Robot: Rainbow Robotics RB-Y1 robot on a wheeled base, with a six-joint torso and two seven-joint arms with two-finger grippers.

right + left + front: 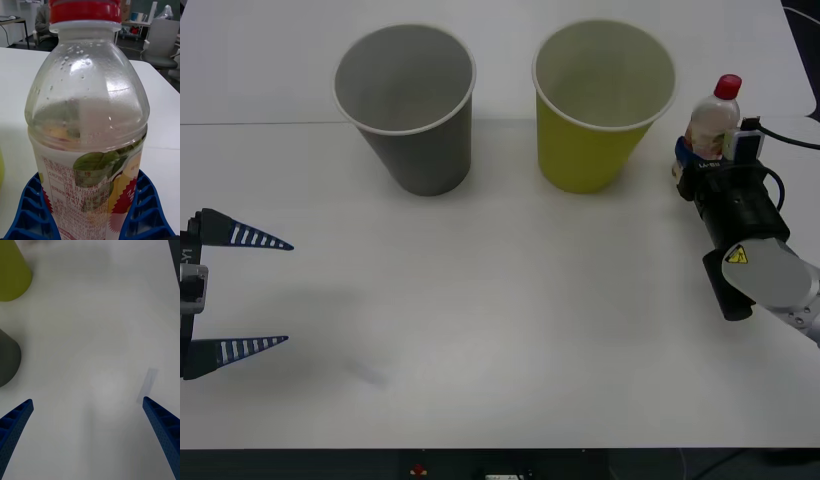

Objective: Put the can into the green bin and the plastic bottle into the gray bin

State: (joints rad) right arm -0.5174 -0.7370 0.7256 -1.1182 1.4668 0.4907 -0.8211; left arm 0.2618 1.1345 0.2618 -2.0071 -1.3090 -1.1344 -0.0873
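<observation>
The right gripper (688, 160) is at the far right of the white counter (510, 330), just right of the green bin (600, 105). Its 2 blue ribbed fingers (144, 210) are closed against the lower body of the plastic bottle (711, 125), 1 on each side of the printed label. The bottle stands upright, its red cap on top, close beside the green bin but apart from it. In the right wrist view the bottle's clear upper part carries droplets on the inside, and the label shows green leaves and red print.

The gray bin (408, 105) stands upright to the left of the green bin, with a clear gap between the 2, both toward the far side of the counter with their mouths open upward.

The left gripper (242, 292) hangs at the near left edge of the counter, its fingers spread wide with nothing between them, well apart from both bins.
</observation>
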